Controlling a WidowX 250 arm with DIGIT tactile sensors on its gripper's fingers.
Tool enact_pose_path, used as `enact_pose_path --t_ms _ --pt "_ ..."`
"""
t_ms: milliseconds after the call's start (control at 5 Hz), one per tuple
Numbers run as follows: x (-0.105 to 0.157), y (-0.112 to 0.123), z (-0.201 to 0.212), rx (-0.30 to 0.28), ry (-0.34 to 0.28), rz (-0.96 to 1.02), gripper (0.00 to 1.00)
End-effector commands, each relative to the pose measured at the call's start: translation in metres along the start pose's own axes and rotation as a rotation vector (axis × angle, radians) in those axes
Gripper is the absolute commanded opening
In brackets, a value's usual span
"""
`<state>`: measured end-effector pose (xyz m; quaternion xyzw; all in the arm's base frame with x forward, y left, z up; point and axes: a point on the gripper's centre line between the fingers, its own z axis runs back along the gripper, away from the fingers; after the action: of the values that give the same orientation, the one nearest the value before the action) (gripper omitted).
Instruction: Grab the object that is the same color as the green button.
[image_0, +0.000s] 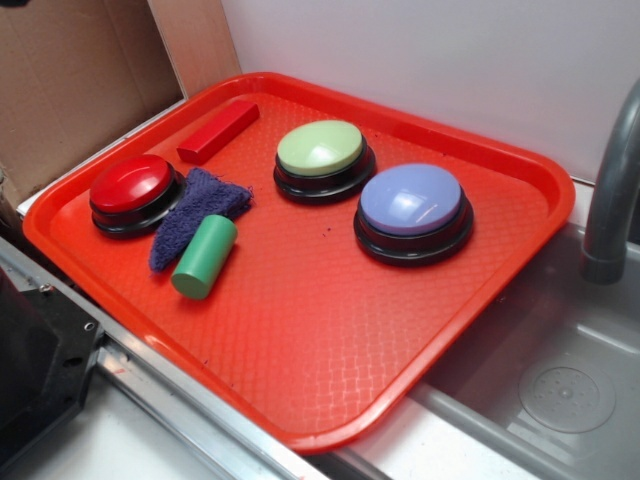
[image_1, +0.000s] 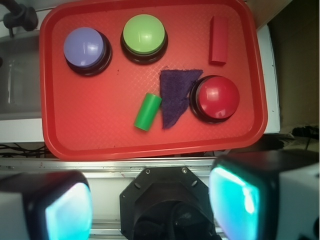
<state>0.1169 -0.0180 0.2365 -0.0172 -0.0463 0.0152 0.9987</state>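
The cylinder (image_1: 147, 111) lies on the tray (image_1: 100, 135), ahead of the spread, empty jaws, its long axis slanted, touching the cloth (image_1: 175, 95).

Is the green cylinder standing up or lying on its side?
Lying on its side: the green cylinder rests lengthwise on the tray, its round end facing sideways.

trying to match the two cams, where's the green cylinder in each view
Exterior: green cylinder lies left of centre on the tray, beside the purple cloth.
Wrist: same cylinder sits at centre, just left of the cloth.
Shared landmark: the red button touching the cloth.
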Motion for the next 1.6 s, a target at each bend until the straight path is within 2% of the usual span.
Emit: enact_pose_path --t_ms 0,200,400,600,800,1000,1400 --pt "0.0 0.0 0.0 0.0 0.0 0.0 1.0" --pt "0.014 -0.001 -0.021 -0.018 -0.056 0.05 1.0" --pt "0.026 -0.001 -0.05 0.017 -0.058 0.143 1.0" --pt "0.04 0.005 -0.092 -0.032 -0.097 0.241 1.0" --pt "0.051 0.008 -0.135 0.036 -0.067 0.38 1.0" --pt "0.056 0.018 -0.17 0.041 -0.023 0.462 1.0" --pt "0.053 0.02 -0.215 0.081 0.039 0.482 1.0"
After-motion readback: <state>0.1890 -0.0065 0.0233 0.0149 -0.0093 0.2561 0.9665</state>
